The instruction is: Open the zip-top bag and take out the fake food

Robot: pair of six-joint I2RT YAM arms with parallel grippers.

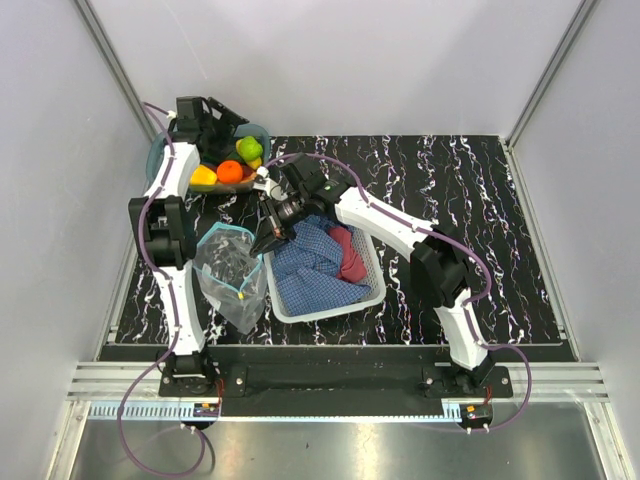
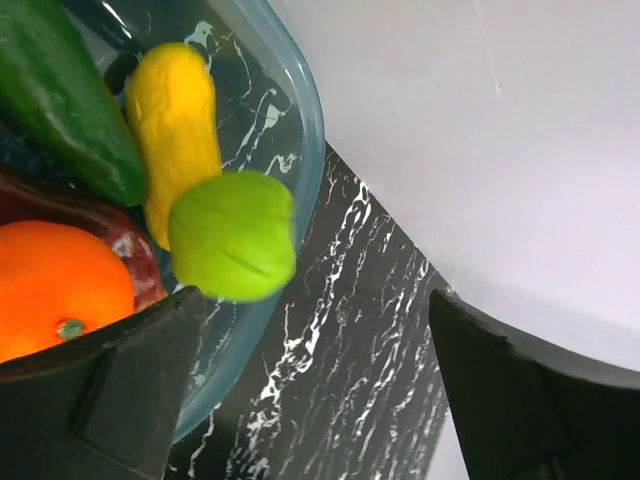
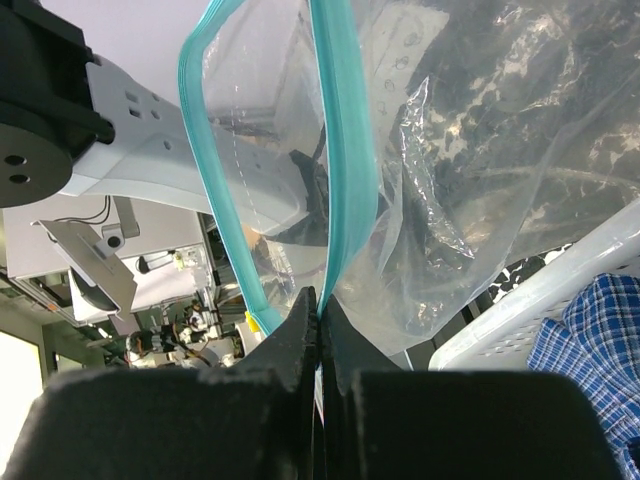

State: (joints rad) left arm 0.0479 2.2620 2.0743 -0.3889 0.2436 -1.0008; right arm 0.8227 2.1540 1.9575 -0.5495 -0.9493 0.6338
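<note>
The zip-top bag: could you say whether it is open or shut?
Open: the zip-top bag shows its teal strip gaping, one side in the right gripper.

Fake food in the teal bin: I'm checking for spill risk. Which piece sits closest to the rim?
The lime-green piece, against the bin rim; the yellow piece, the orange piece and the dark green piece lie further inside.

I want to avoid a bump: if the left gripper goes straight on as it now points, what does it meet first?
The left gripper, open, faces the bin rim. Likely first: the green fruit near one finger, or the table between the fingers. Depth is unclear.
</note>
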